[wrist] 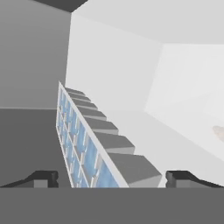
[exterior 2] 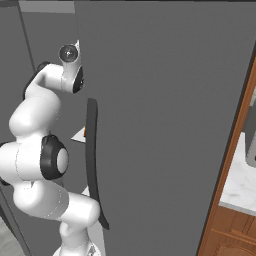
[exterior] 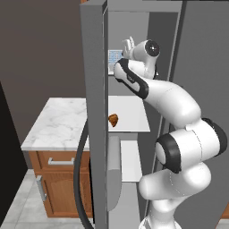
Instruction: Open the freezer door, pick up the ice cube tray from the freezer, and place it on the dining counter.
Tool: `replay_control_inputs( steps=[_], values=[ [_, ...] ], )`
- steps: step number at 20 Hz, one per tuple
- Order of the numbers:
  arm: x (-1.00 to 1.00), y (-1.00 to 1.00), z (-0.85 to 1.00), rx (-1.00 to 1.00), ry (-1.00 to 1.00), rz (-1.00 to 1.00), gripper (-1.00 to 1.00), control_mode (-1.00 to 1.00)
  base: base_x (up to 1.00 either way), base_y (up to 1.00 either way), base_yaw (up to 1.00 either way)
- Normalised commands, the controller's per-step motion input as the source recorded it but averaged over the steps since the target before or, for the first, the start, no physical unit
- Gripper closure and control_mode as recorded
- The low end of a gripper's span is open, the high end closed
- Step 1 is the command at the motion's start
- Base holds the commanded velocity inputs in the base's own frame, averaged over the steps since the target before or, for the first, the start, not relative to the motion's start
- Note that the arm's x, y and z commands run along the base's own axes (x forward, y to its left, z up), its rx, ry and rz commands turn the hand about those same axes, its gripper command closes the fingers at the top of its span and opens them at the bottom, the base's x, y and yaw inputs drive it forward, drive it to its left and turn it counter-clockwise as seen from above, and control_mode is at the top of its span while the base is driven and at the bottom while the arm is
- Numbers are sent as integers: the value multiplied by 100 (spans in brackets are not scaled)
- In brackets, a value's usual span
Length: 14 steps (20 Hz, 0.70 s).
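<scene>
hand: my gripper [wrist: 112, 178] is spread wide, holding nothing | tray: ice cube tray [wrist: 81, 144] runs toward 11 o'clock between my tips, on a white shelf [wrist: 175, 144] | room: freezer door [exterior: 95, 112] open; marble cabinet [exterior: 60, 120] at 9 o'clock

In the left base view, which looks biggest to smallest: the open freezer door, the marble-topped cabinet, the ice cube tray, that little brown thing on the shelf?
1. freezer door
2. marble-topped cabinet
3. ice cube tray, though partly hidden
4. brown thing
</scene>
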Motion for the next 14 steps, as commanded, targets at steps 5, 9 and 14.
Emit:
replay_control_inputs(
  steps=[5, 9, 14],
  values=[
    [0, 0, 0, 0, 0, 0, 100, -100, 0, 0, 0],
    [0, 0, 0, 0, 0, 0, 100, -100, 0, 0, 0],
    [0, 0, 0, 0, 0, 0, 100, -100, 0, 0, 0]
  ],
)
